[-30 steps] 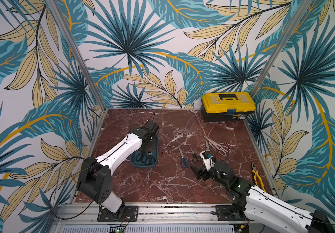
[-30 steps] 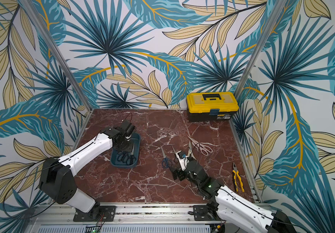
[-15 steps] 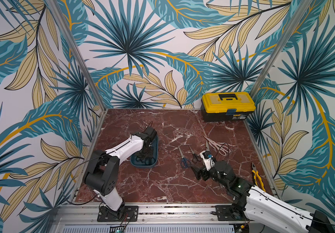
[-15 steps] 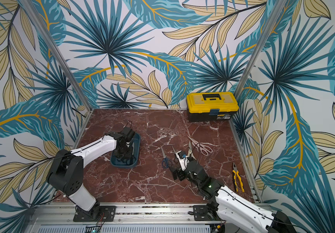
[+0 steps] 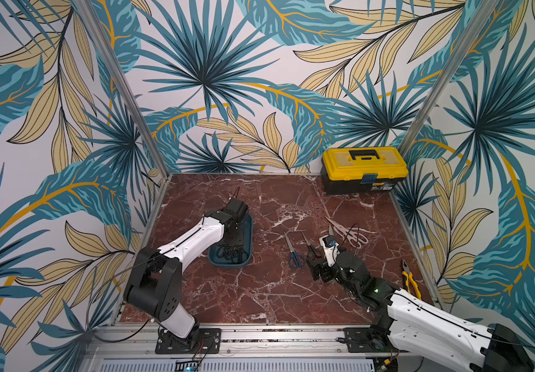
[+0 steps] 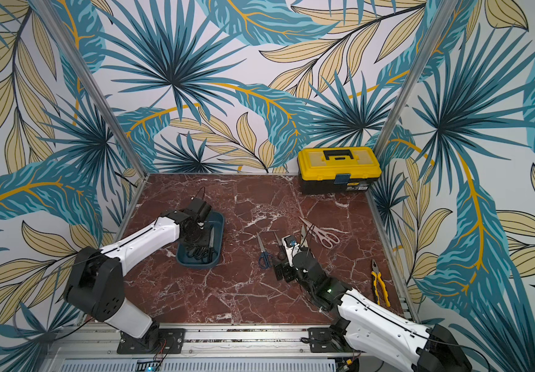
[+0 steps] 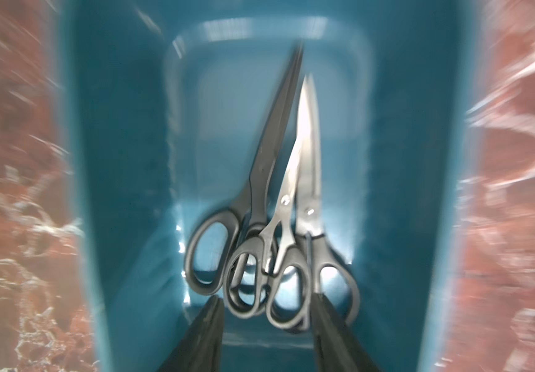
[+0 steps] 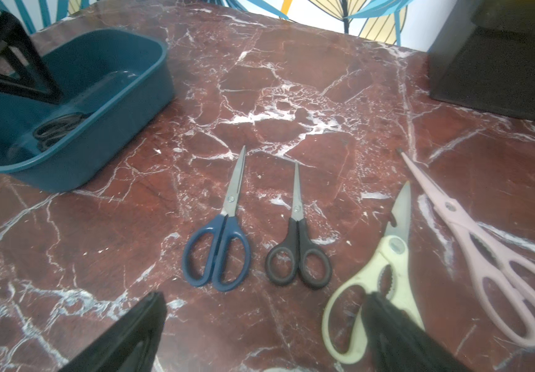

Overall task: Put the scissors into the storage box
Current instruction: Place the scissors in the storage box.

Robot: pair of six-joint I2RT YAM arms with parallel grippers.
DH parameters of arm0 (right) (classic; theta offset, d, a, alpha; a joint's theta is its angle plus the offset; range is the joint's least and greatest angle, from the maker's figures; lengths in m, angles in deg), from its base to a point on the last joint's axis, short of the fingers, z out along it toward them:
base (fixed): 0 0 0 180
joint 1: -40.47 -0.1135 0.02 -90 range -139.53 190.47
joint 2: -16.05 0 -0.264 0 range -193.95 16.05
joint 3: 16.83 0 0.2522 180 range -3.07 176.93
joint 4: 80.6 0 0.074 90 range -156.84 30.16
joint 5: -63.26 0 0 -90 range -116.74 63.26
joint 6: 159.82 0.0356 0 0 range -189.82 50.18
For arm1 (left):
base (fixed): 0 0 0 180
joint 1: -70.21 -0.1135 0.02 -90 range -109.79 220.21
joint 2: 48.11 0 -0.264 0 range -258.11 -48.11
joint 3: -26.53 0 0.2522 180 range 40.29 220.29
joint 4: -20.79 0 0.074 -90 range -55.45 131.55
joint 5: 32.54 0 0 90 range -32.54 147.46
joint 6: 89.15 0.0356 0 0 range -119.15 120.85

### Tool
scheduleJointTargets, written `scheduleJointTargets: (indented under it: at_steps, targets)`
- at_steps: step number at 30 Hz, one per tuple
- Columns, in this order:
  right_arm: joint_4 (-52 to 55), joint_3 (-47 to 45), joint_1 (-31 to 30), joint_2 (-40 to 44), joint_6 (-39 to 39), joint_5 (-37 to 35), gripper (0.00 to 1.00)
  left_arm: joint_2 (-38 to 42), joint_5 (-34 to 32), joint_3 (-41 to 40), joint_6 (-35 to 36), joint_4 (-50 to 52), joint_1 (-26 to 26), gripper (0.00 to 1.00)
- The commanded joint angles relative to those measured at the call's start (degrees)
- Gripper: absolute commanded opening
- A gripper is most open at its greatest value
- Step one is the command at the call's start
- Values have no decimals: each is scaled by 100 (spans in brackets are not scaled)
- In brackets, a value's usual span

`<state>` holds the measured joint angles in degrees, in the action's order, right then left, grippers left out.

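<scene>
The teal-blue storage box (image 5: 249, 241) sits at the left of the table. In it lie black-handled scissors (image 7: 287, 199), three pairs as far as the blur allows a count, blades pointing the same way and handle loops bunched at one end. One pair has dark blades, the others bright steel. The left gripper (image 7: 266, 301) is over the box, its jaws apart above the scissors.

Right of the box, on the bare table, lie the blue-handled scissors (image 8: 224, 244), just beside them a small black-handled pair (image 8: 298, 254), then the cream-white scissors (image 8: 385, 267) and the pale pink scissors (image 8: 472, 235). The right gripper (image 8: 259, 335) hovers low over them, spread wide and holding nothing.

Only the left wrist view shows the box's contents clearly; in both top views the arm covers most of them. The right wrist view shows most of the cream-white pair, while a top view shows little more than its blade. Only the top views show the yellow-handled pliers (image 5: 408, 280) at the right edge and the yellow lid of the toolbox (image 5: 364, 169) in the far right corner.

The table (image 5: 259, 296) is red-brown marble with white veins. The walls (image 5: 214, 64) carry a teal and tan palm-leaf print.
</scene>
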<state>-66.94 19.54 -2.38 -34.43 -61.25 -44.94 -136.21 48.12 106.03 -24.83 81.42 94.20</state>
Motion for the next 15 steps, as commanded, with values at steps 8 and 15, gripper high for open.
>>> scheduleJointTargets:
  at_steps: [8, 15]
  targets:
    - [508, 666, -26, -965, 17, 365, 86, 1498, 979, -611, 1098, -2019, 636, 58]
    - [1378, 2080, -30, -2493, 284, 602, 82, 2224, 1681, -1306, 2437, -1821, 1178, 68]
